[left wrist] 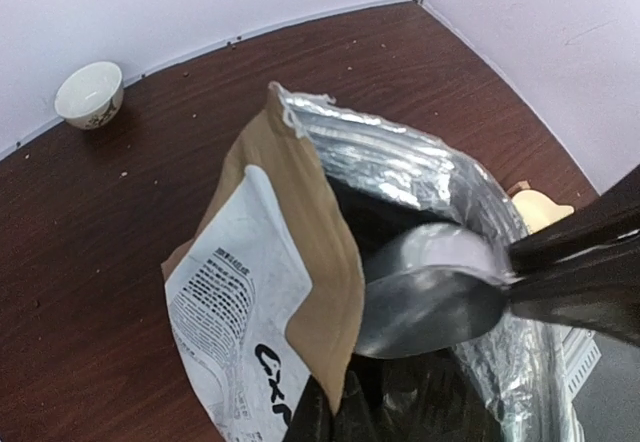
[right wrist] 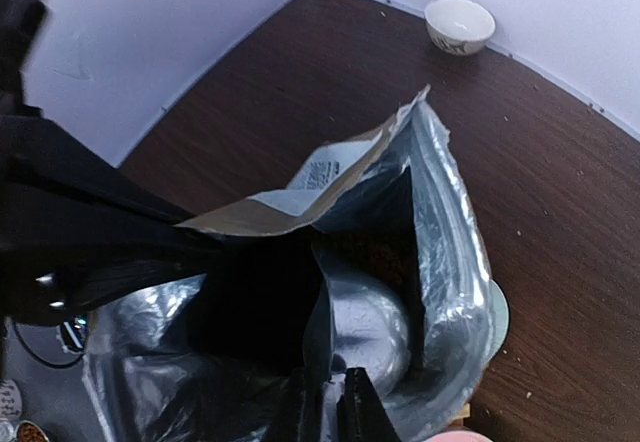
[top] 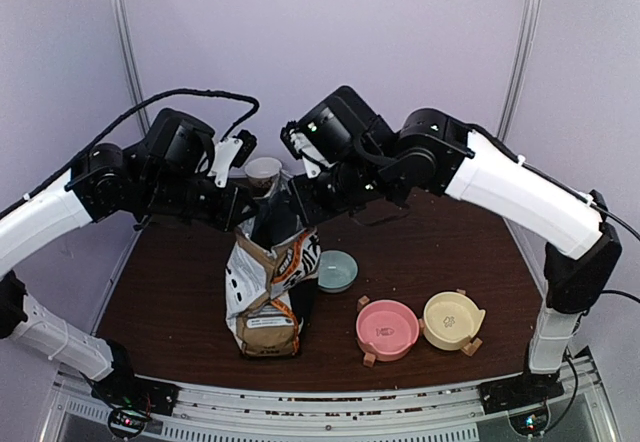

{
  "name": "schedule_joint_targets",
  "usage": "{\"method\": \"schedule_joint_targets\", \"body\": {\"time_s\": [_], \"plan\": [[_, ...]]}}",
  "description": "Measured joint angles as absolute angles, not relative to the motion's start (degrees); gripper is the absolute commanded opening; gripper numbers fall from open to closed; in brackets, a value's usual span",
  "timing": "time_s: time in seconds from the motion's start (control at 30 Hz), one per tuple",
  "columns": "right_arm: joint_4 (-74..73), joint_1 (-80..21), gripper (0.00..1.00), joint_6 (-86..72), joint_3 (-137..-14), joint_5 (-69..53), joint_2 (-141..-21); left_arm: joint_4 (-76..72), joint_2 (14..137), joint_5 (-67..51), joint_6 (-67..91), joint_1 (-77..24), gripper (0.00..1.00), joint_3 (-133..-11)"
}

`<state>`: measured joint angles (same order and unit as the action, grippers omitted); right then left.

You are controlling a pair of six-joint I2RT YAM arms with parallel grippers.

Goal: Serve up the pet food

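The brown-and-white paper bag (top: 265, 292) stands upright at the table's middle left with its foil-lined mouth open. My left gripper (left wrist: 335, 414) is shut on the near brown rim of the bag (left wrist: 320, 262) and holds the mouth open. My right gripper (right wrist: 330, 410) is shut on the handle of the silver scoop (right wrist: 365, 327), whose bowl is down inside the bag. The scoop also shows in the left wrist view (left wrist: 430, 302), and its bowl looks empty there. A dim brown patch of pet food (right wrist: 378, 247) shows deep in the bag beyond the scoop.
A teal bowl (top: 337, 271) sits just right of the bag. A pink bowl (top: 387, 329) and a yellow bowl (top: 452, 320) stand at the front right. A small white cup (top: 263, 174) stands at the back by the wall. Both arms crowd over the bag.
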<state>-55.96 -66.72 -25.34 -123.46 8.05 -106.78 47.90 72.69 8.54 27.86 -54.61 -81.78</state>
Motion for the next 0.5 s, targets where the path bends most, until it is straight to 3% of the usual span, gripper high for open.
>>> {"method": "schedule_joint_targets", "body": {"time_s": [0.27,0.5], "plan": [[-66.67,-66.28,0.00,-26.48,-121.36,14.15,-113.47,38.83,76.40,9.63,28.51,-57.93,0.00,-80.36],[-59.53,-64.20,0.00,-27.88,-114.17,7.38,-116.81,31.33,76.55,9.65,30.57,-58.02,0.00,-73.12]]}}
